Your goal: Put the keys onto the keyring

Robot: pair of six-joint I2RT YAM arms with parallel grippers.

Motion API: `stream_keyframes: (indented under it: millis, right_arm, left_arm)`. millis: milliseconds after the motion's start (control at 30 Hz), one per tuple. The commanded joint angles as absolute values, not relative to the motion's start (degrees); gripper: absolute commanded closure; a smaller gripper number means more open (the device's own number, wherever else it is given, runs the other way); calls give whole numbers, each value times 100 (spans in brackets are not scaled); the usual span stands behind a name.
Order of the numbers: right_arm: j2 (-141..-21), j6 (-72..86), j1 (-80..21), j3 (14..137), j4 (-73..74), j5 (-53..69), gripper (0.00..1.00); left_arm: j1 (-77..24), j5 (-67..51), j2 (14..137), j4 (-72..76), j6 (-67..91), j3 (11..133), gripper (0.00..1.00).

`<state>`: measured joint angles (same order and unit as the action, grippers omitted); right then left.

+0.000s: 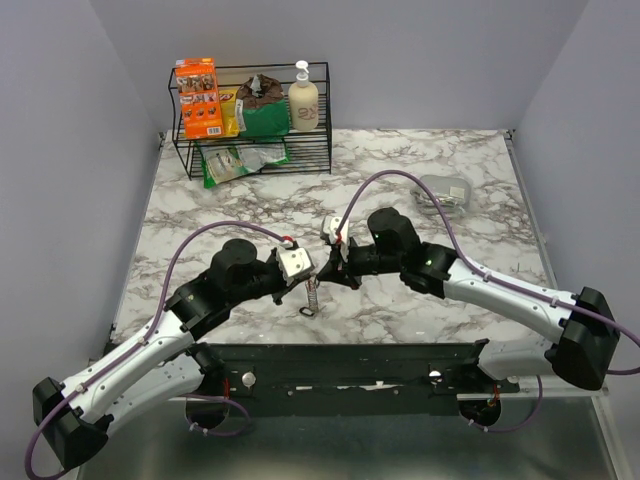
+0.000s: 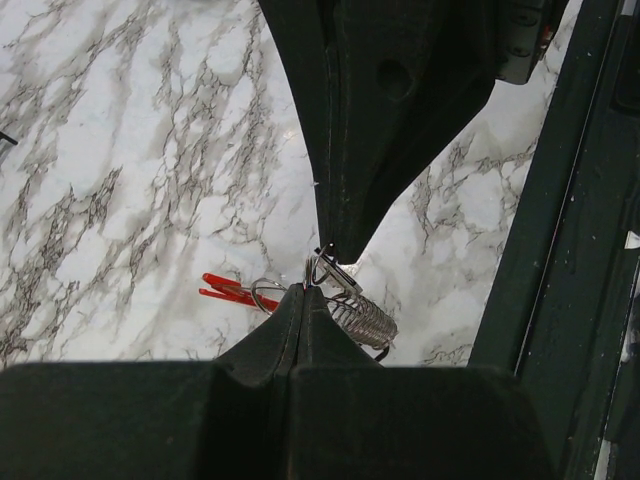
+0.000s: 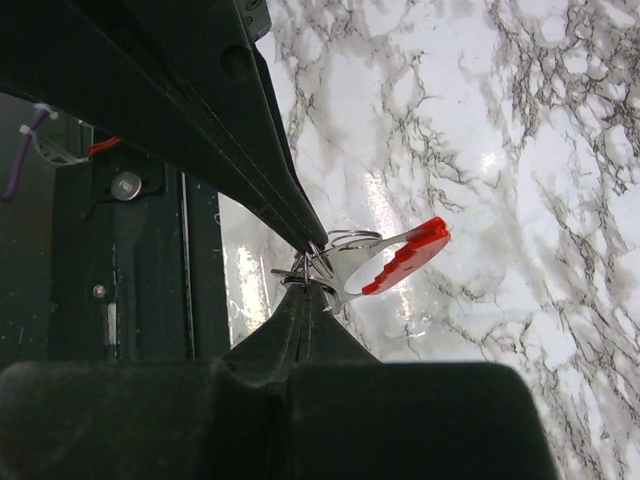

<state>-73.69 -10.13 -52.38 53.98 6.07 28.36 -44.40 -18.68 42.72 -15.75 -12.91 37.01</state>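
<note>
1. Overhead, left fingers (image 1: 311, 269) and right fingers (image 1: 334, 266) meet above the desk (image 1: 500, 220), the keyring (image 1: 312, 293) dangling between.
2. Wrist views alone show both pairs clamped tight on its wire rings (image 2: 322, 268), the red side (image 3: 405, 257) jutting sideways.

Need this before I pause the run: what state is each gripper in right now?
The left gripper is shut, pinching the keyring.
The right gripper is shut on the same keyring, tips meeting the left's.

Bright, even light with soft shadows; glare streaks the marble tabletop (image 3: 375, 205), and both wrist foregrounds blur dark.
</note>
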Motion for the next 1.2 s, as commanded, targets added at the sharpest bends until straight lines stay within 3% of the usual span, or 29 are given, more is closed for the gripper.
stream_keyframes:
  millis: [0, 1167]
  right_arm:
    - [-7471, -1028, -5203, 5563, 606, 2839, 100]
    - [-7717, -774, -5115, 5405, 413, 2777, 100]
  left_arm:
    - [-4491, -1810, 4254, -1494, -1354, 3674, 100]
    - [-4509, -1916, 3823, -1380, -1389, 3560, 100]
